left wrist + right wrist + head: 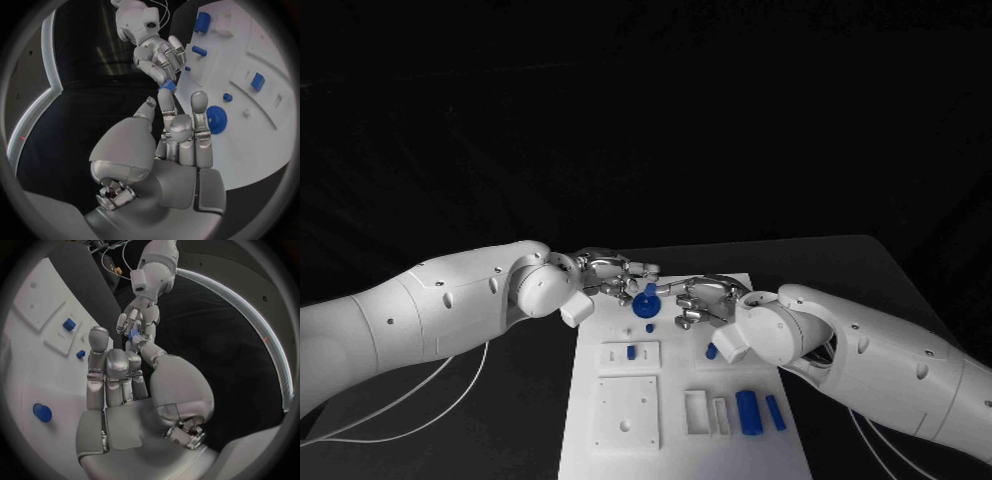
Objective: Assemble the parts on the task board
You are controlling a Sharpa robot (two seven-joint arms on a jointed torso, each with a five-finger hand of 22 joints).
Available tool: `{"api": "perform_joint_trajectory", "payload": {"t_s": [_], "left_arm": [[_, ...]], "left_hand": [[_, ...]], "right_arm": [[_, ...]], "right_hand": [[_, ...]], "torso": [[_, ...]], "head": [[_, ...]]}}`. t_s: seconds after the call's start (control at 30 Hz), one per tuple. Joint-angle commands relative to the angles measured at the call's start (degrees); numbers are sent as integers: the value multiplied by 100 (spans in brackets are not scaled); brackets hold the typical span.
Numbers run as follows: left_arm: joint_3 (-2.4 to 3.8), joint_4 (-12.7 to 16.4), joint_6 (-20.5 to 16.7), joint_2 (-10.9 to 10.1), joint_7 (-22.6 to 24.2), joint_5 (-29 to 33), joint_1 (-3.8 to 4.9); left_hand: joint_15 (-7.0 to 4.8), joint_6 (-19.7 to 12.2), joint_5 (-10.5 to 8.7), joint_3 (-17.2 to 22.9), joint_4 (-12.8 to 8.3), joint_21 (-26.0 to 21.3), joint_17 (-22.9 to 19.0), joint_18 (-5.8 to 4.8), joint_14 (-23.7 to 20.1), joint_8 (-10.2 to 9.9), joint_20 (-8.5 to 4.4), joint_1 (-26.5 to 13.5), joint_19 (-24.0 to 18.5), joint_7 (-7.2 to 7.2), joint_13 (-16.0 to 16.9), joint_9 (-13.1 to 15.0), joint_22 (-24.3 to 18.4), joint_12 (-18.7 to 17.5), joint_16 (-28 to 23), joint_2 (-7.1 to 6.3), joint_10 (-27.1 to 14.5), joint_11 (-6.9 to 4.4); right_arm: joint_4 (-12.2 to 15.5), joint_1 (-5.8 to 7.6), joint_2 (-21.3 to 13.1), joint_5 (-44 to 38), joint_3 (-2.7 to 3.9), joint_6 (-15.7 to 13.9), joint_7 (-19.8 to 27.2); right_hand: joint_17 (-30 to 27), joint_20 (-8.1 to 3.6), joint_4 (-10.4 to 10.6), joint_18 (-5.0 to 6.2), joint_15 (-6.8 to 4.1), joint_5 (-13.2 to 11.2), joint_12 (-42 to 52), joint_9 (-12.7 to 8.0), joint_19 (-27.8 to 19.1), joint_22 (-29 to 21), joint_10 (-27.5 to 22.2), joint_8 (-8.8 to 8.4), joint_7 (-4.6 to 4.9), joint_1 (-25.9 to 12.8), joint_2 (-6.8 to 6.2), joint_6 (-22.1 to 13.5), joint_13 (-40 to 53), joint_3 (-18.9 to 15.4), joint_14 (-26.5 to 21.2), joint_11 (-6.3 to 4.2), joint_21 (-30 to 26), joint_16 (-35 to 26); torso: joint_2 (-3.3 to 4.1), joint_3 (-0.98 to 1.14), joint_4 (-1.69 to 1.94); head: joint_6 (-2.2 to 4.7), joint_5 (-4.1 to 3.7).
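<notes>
Two silver many-fingered hands meet fingertip to fingertip over the far end of the white rectangular task board [589, 400] on the black tabletop [877, 270]. The left hand [610, 272] reaches in from the left and the right hand [704, 302] from the right. One small blue plastic piece [167, 86] sits where their fingers touch, held well above the board. The pose reads as a handover or a shared steadying before insertion. The fingers of the right hand hold it, while the left hand is not closed on it. The remaining fingers of each hand stand loosely apart.

Six further blue parts wait on the board. One blue toothed gear wheel [646, 303] lies flat at the far end, directly below the meeting hands, likely seated where it belongs. One small round blue peg [649, 327] stands just nearer. One blue block [630, 351] sits in the small white oblong inset plate [612, 358], apparently already fitted. One blue piece [711, 351] lies partly hidden beside the right wrist. Two blue cylinders [749, 412] lie side by side at the near right, seemingly parked as stock.

Two white open-topped trays [695, 412] stand just left of the cylinders, and one larger white square plate [627, 412] lies at the near left.
</notes>
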Motion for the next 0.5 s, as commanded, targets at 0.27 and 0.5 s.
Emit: {"api": "perform_joint_trajectory", "payload": {"t_s": [0.27, 0.5], "left_arm": [[2, 16, 271, -154, 503, -652, 1], [-2, 80, 678, -228, 714, -1238, -1]], "left_hand": [[16, 327, 178, 90, 94, -17, -27, 41, -35, 204, 8, -209, -24, -121, -32, 39, 81, 9, 7, -230, -42, -58], [-27, 678, 352, 232, 168, 29, 116, -11, 6, 283, -39, -539, -17, -259, -64, 609, 93, -43, 78, -329, 65, -111]], "right_arm": [[-13, -3, -139, -121, 22, -28, 107], [-56, -3, -169, -137, 53, -55, 110]], "right_hand": [[9, -59, -51, -60, -26, 65, -29, 5, 212, 7, 30, 22, -42, -56, 11, 75, 18, 12, 3, -38, -28, -20], [11, -59, -56, -61, -26, 76, -32, 4, 214, 8, 31, 22, -43, -60, 10, 77, 20, 16, 6, -39, -25, -19]], "torso": [[-1, 0, 0], [0, 2, 3]], "head": [[19, -12], [18, -14]]}}
